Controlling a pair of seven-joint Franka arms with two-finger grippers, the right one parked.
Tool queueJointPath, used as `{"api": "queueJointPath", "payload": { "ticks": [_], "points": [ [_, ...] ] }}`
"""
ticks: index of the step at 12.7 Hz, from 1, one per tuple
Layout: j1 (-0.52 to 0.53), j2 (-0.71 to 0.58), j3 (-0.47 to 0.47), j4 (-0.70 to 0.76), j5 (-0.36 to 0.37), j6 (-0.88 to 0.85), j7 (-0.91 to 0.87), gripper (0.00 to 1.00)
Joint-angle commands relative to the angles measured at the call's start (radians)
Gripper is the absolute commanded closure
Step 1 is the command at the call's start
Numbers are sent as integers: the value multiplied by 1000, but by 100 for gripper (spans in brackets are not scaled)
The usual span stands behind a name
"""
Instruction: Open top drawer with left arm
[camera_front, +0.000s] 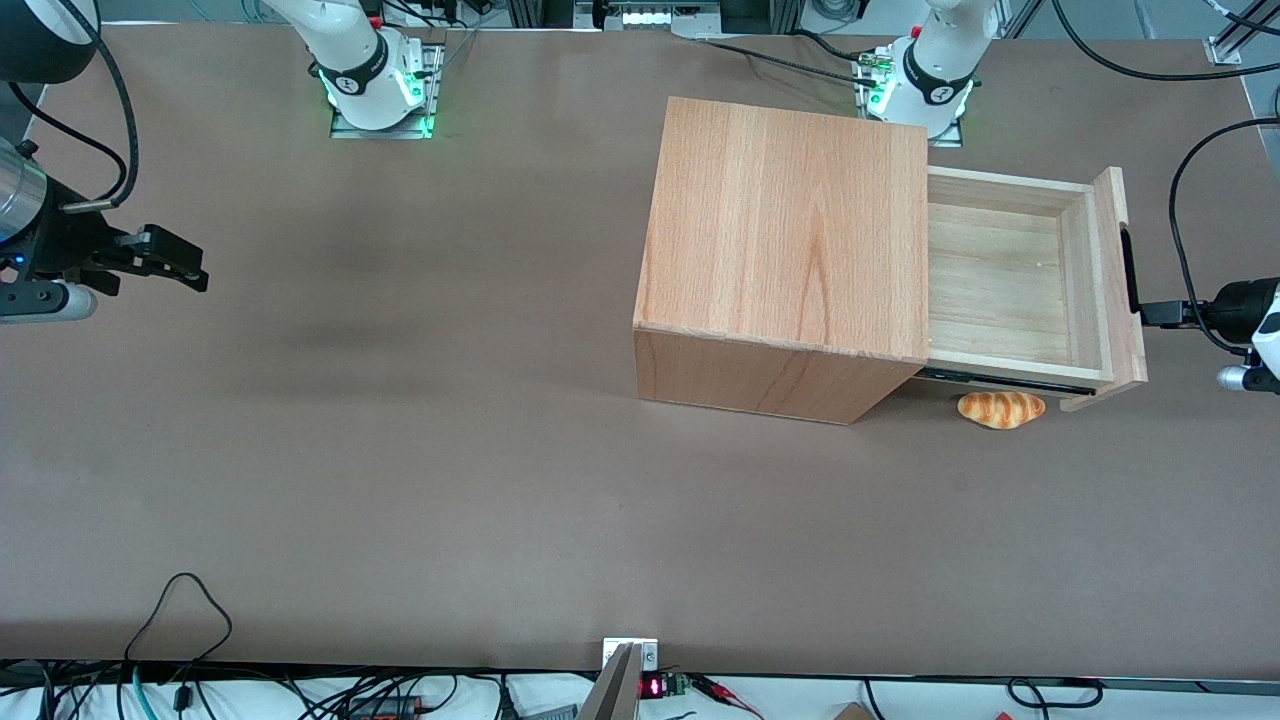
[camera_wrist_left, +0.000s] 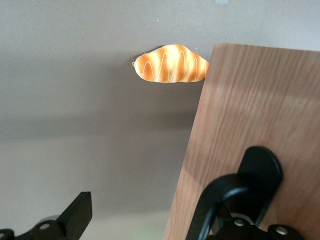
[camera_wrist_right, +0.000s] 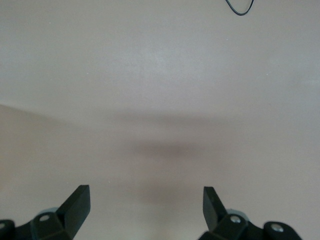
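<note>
Light-wood top drawer sitting pulled out, pincer spread wide by its black handle, brown surface carrying a bread roll

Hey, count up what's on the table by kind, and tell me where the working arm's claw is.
Wooden cabinet: 1
Pulled-out drawer with black handle: 1
Bread roll, on the table beside the cabinet, nearer the front camera than the drawer: 1
Total: 3
The claw is at the drawer's handle, in front of the drawer.
</note>
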Motion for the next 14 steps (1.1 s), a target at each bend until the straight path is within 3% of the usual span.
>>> {"api": "queueJointPath", "payload": {
  "ticks": [1,10,14],
  "points": [
    [23,26,-4,87,19,-57,6,0],
    [-3,11,-10,294,28,-313,-15,0],
    [-62,-43,-10,357,28,-400,-77,0]
  ]
}}
